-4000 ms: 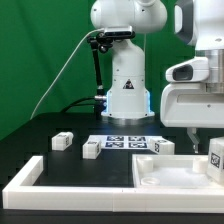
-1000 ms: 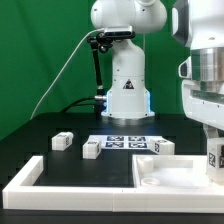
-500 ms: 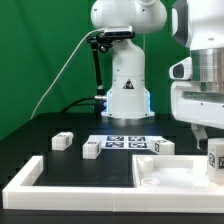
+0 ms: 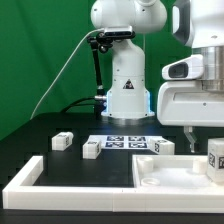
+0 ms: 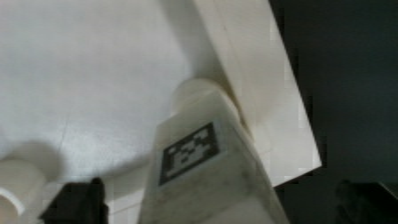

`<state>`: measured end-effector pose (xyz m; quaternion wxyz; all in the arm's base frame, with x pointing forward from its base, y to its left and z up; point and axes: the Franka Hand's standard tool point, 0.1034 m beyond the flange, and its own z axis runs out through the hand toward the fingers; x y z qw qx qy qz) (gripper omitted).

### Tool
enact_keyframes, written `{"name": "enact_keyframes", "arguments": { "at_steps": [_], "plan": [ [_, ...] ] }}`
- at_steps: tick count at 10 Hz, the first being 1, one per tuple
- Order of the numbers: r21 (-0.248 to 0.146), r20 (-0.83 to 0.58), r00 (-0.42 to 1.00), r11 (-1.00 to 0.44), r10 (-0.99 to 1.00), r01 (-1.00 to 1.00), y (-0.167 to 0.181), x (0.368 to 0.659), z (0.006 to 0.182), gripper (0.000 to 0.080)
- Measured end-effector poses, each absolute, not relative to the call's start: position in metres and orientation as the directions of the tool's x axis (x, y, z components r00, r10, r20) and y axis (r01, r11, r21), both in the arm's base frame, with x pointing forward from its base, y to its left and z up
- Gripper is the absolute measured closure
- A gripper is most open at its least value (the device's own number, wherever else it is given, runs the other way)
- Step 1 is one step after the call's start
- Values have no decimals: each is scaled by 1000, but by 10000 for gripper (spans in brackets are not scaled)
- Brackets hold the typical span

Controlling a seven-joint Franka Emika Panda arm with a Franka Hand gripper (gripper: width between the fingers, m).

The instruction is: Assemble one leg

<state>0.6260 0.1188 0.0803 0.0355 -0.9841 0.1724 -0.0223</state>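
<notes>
Tool (image 5: pixel 217 202) is released. In the wrist view both dark fingertips (image 5: pixel 71 203) stand wide apart, with a visible gap on each side of the leg, so nothing is gripped.

The leg (image 5: pixel 192 150) sits between the fingers, directly under the tool, tag face toward the wrist camera. It rests upright on the flat white panel (image 5: pixel 89 80), right at the panel's edge, with black desk (image 5: pixel 347 60) just beyond.

In the exterior view the same leg (image 4: pixel 215 153) is at the far right of the picture, on the panel (image 4: pixel 175 172). The arm's white hand hangs above it. One finger (image 4: pixel 190 135) shows just to the leg's left, clear of it; the other finger is cut off by the frame.

On the rest of the desk:
- Block (image 4: pixel 62 141) is well off toward the exterior view's left.
- Second block (image 4: pixel 91 148) is just beside the marker board (image 4: pixel 125 142).
- Third block (image 4: pixel 163 146) is at the board's other end, near the panel's back edge.
- White rail (image 4: pixel 25 177) runs along the front and the exterior view's left side.

All three blocks are well apart from the tool.
</notes>
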Motion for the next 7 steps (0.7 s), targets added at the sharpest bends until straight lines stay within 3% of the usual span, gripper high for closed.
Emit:
{"name": "enact_keyframes", "arguments": {
  "at_steps": [4,6,7],
  "plan": [
    [-44,59,997,-998,47,49,119,626,81,150],
    [-46,60,997,-997,55,57,125,624,80,150],
    [-45,59,997,-997,53,56,123,625,80,265]
  ]
}}
